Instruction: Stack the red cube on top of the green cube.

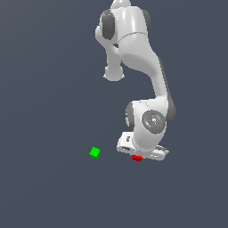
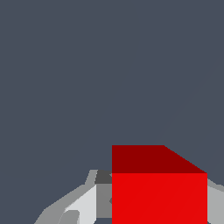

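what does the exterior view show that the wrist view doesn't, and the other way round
Only the exterior view shows the green cube, lying apart toward that view's left, and the white arm above the gripper. Only the wrist view shows the red cube up close, filling the space between the fingers, with two of its faces clear. Both show the red cube at the gripper and the plain dark floor.

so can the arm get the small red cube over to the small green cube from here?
Probably yes. The small red cube sits between the tool fingers, and the small green cube stands alone on bare floor toward the exterior view's left, nothing between them.
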Tool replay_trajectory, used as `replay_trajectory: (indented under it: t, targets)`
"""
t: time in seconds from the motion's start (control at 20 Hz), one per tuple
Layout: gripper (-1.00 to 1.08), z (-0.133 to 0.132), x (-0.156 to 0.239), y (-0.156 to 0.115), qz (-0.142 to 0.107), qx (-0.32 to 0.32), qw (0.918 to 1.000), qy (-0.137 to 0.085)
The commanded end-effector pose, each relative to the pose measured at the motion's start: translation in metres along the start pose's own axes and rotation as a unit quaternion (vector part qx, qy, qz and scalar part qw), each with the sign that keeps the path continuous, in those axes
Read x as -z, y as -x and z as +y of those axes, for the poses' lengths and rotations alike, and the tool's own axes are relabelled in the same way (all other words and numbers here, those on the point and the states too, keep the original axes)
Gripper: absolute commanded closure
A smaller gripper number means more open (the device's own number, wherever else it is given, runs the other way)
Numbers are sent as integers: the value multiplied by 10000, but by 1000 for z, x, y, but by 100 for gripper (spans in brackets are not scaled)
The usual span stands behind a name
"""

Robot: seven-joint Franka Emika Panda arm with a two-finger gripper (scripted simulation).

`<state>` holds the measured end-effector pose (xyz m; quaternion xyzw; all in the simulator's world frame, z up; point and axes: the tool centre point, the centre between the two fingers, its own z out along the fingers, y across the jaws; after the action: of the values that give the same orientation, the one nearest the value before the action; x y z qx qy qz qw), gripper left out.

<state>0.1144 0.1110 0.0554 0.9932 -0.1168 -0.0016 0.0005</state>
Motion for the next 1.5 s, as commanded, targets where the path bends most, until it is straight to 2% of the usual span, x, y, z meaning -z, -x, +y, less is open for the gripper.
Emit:
replay_trajectory:
  t: [0.0,0.4,0.9,1.15,1.45]
  targets:
    - [108,0,21,0,12,0,10000,-5]
    - [108,0,61,0,14,1,10000,-6]
    - [108,5,63,-2,19,1,10000,-8]
    - [108,30,56,-4,19,1,10000,-8]
    - [108,88,39,-10,19,1,10000,-8]
